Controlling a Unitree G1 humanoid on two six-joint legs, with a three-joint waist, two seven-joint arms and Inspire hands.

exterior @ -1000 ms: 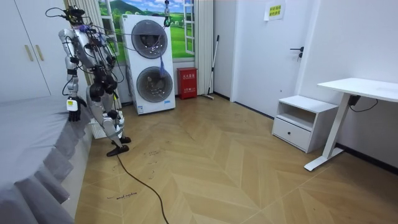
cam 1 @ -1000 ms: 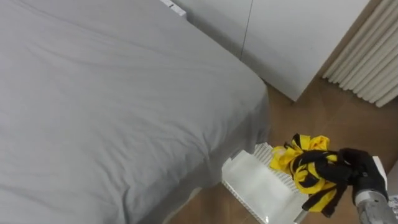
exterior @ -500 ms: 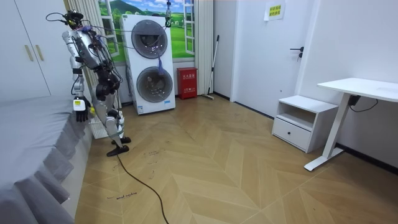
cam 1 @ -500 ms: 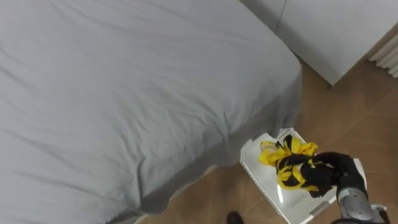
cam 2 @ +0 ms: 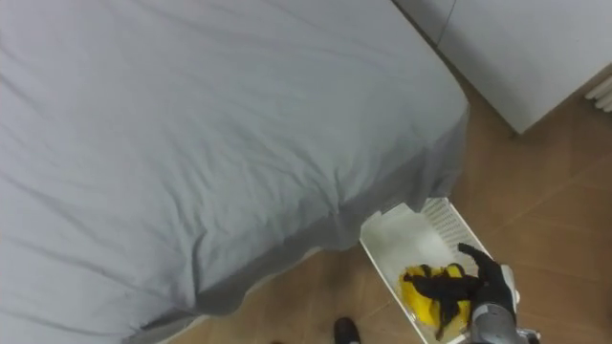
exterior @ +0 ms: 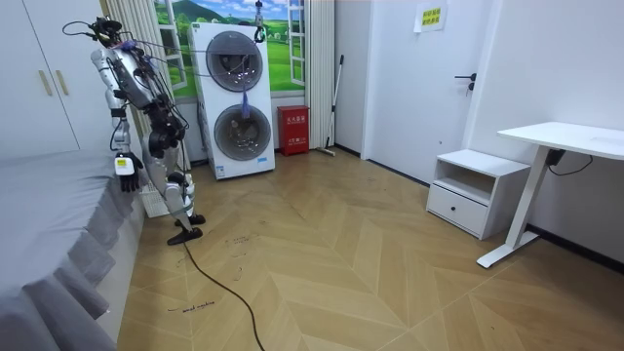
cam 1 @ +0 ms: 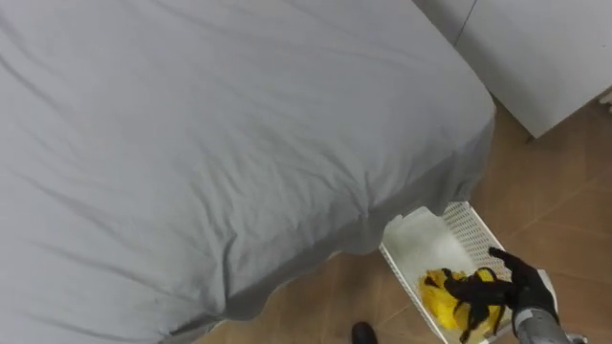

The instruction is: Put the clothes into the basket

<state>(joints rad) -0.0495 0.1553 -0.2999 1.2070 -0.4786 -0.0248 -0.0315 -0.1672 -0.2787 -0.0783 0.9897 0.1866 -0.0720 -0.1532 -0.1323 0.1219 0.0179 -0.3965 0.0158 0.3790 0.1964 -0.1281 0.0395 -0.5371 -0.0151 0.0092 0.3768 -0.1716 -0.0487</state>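
My right hand (cam 1: pixel 521 290) hangs low over the white basket (cam 1: pixel 417 241), which sits on the wood floor just beside the corner of the grey bed (cam 1: pixel 210 134). The yellow-and-black clothes (cam 1: pixel 442 294) lie inside the basket at its near end, directly under and against the hand. The fingers (cam 1: pixel 499 258) look spread and straight, not curled round the cloth, though their black blends with the garment's dark stripes. In the room view I see a yellow-green sign (exterior: pixel 430 17) high on the door; its writing is too small to read.
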